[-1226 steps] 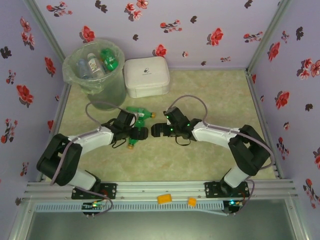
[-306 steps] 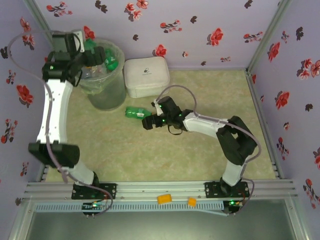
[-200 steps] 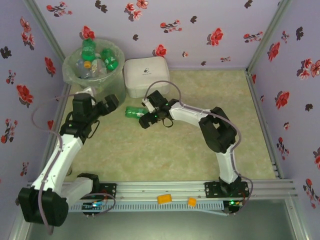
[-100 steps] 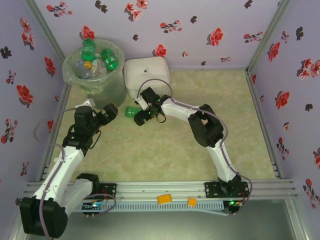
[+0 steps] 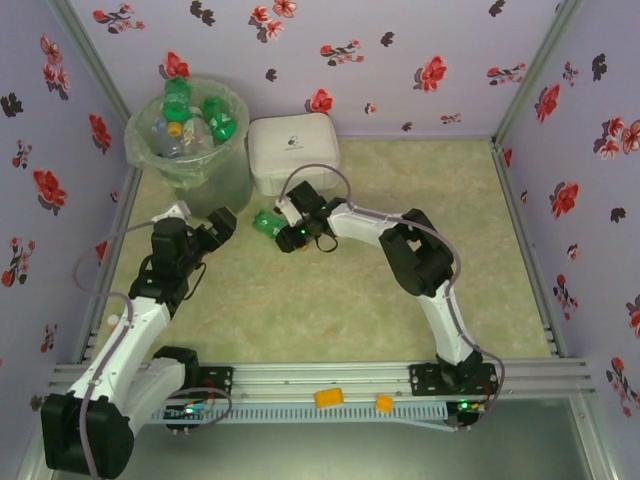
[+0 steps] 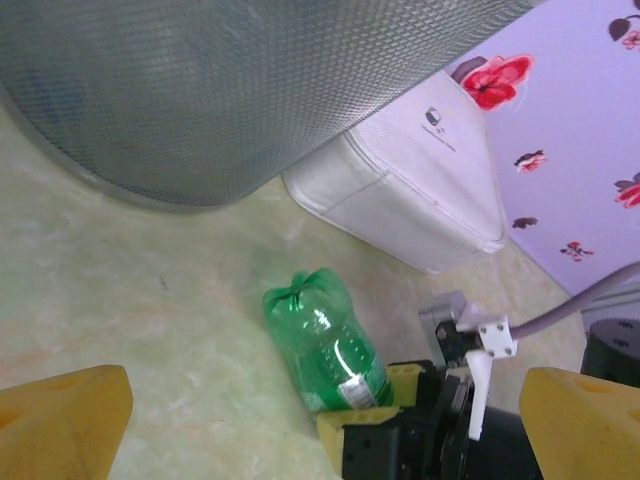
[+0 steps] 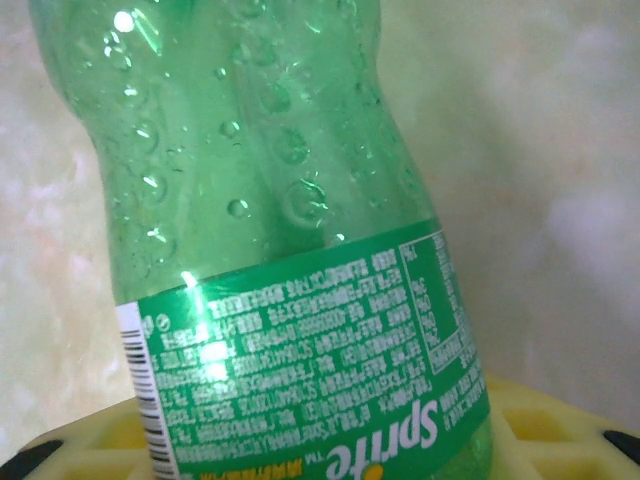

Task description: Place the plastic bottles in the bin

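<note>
**One green bottle left on the table, held in the right claw**

Top view. The round translucent grey-green bin (image 5: 215, 185), lined with a clear bag, stands at upper left. Several green and clear plastic bottles (image 5: 217, 118) lie inside it. Just right of it sits a white rounded square box (image 5: 292, 152). Below the box, left of centre, one green plastic bottle (image 5: 263, 221) lies on its side on the pale green table (image 5: 420, 200), near the bin's base but apart from it. The right gripper (image 5: 288, 232) is at this bottle's right end. The left gripper (image 5: 220, 224) hangs just left of the bottle, not touching it.

Left wrist view. Its yellow fingers (image 6: 62, 425) sit at the two lower corners, spread wide with nothing between them: released. The green bottle lies at centre, its base towards the bin's wall at the top. The right gripper's yellow pads (image 6: 405, 380) press its label end from both sides: clenched on it.

Right wrist view. The bottle's green label and droplet-beaded body fill the frame close up, against yellow finger material at the bottom edge.
</note>
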Tool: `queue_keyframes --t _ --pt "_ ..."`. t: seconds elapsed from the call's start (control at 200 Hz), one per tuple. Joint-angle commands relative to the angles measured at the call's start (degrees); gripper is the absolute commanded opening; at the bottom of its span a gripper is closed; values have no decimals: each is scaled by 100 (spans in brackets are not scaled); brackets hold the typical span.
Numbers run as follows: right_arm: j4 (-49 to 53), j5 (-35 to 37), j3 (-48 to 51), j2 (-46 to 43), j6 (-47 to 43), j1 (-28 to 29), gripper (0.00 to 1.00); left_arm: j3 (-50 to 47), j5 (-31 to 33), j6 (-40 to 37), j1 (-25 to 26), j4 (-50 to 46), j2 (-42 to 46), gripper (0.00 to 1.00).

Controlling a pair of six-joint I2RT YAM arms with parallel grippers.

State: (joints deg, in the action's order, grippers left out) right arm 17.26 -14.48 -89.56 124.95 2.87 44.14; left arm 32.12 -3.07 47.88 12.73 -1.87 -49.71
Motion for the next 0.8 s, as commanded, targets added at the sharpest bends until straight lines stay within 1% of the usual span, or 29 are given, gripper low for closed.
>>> queue_keyframes --t 0.0,0.195,0.33,0.45,0.605,0.795 --pt "-550 -45 512 -791 407 -2 43 -92 15 284 183 520 94 100" --pt "-1338 63 1688 -2032 1175 -4 43 -61 104 701 575 1186 -20 100" --pt "-2009 32 2430 -2828 1692 -11 44 165 165 810 1099 1631 -374 100" --pt "-2655 0 2922 -3411 1898 -11 45 374 250 879 1581 1980 -726 100" --pt "-2720 -10 3010 -3724 1888 -11 45 547 315 846 2085 2443 -1067 100" --pt "-3073 -332 3139 -3867 2029 -12 44 623 324 837 2389 3074 -1418 100"
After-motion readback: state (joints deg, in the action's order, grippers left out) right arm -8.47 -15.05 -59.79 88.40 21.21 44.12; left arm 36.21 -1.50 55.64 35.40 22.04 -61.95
